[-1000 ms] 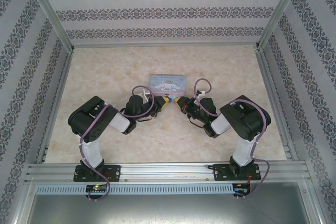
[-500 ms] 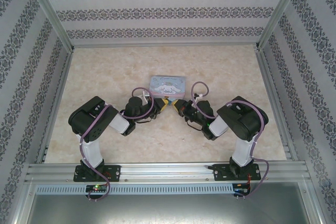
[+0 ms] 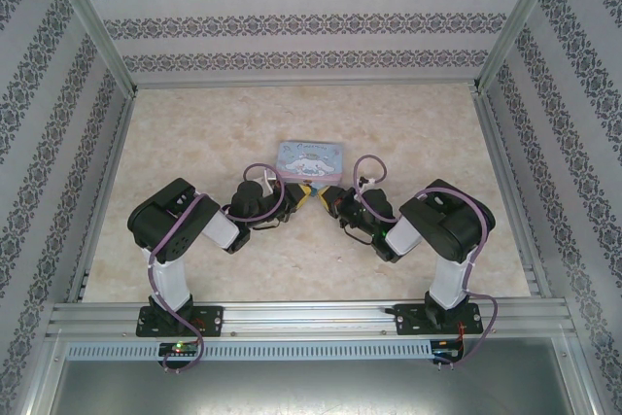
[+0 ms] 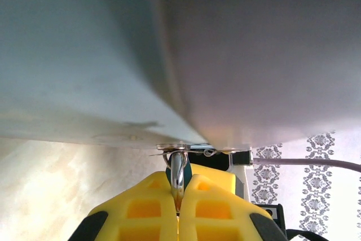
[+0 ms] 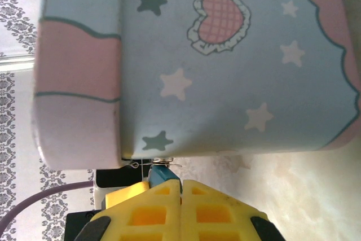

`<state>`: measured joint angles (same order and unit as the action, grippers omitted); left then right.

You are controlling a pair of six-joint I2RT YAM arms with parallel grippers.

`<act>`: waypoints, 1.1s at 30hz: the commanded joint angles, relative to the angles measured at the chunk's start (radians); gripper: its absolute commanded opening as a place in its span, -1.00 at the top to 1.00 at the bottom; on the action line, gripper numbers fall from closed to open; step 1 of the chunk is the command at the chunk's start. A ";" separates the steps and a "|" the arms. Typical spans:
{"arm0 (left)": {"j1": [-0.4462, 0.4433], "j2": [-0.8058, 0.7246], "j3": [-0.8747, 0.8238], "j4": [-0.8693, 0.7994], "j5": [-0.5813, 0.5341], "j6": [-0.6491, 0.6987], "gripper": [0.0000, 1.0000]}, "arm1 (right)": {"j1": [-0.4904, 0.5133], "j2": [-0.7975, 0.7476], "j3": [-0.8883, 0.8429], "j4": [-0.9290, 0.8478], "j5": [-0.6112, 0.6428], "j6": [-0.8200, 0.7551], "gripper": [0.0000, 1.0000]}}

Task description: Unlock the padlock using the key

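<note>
Both arms have hardly moved over the last second, the right one shifting only slightly. The left gripper (image 3: 305,192) and the right gripper (image 3: 329,197) were nearly tip to tip before and still are, above the pale marbled table (image 3: 194,143). They meet just in front of the near edge of the pale blue rectangular cartoon tin (image 3: 312,155), which has stayed where it was.

In the left wrist view, the left gripper's yellow fingers (image 4: 149,207) are pressed together on the thin grey metal key (image 4: 177,174), which stands up out of their tips. Right behind the key is a sliver of the tiny padlock (image 4: 186,171), its body bluish. A fine silvery wire loop (image 4: 210,152) lies across just above both, close under the blurred wall of the tin.

In the right wrist view, the right gripper's yellow fingers (image 5: 220,207) are closed too, pinching the padlock. A bluish wedge of it pokes out at their tips, just beside the tin's side printed with stars and a heart. The shackle cannot be made out, and whether the key sits in the keyhole cannot be told.
</note>
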<state>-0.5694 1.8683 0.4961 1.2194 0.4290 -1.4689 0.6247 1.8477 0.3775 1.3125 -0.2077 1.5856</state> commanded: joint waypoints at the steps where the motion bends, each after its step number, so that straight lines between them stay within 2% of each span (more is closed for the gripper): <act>1: -0.052 0.017 -0.002 0.111 0.095 0.035 1.00 | 0.055 0.013 0.056 0.073 -0.073 0.016 1.00; 3: -0.052 0.028 -0.009 0.107 0.067 0.039 1.00 | 0.050 0.011 0.047 0.072 -0.061 0.011 0.87; 7: -0.050 0.061 -0.018 0.117 0.017 0.041 1.00 | 0.027 -0.003 0.020 0.072 -0.048 -0.013 0.35; 17: -0.040 0.116 -0.004 0.148 -0.018 0.035 1.00 | -0.004 -0.099 -0.111 0.025 -0.071 -0.052 -0.20; 23: -0.029 0.107 0.010 0.126 0.004 0.051 1.00 | -0.022 -0.211 -0.186 -0.091 -0.113 -0.117 -0.26; 27: -0.024 0.096 0.007 0.109 0.023 0.060 1.00 | -0.039 -0.346 -0.189 -0.254 -0.132 -0.209 -0.25; 30: -0.021 0.085 0.010 0.092 0.039 0.071 1.00 | -0.040 -0.488 -0.136 -0.513 -0.125 -0.360 -0.24; 33: -0.018 0.072 0.013 0.072 0.053 0.081 1.00 | -0.030 -0.642 -0.044 -0.872 -0.047 -0.581 -0.24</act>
<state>-0.5938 1.9701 0.4911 1.3083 0.4427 -1.4246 0.5915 1.3060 0.2527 0.7788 -0.3099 1.2514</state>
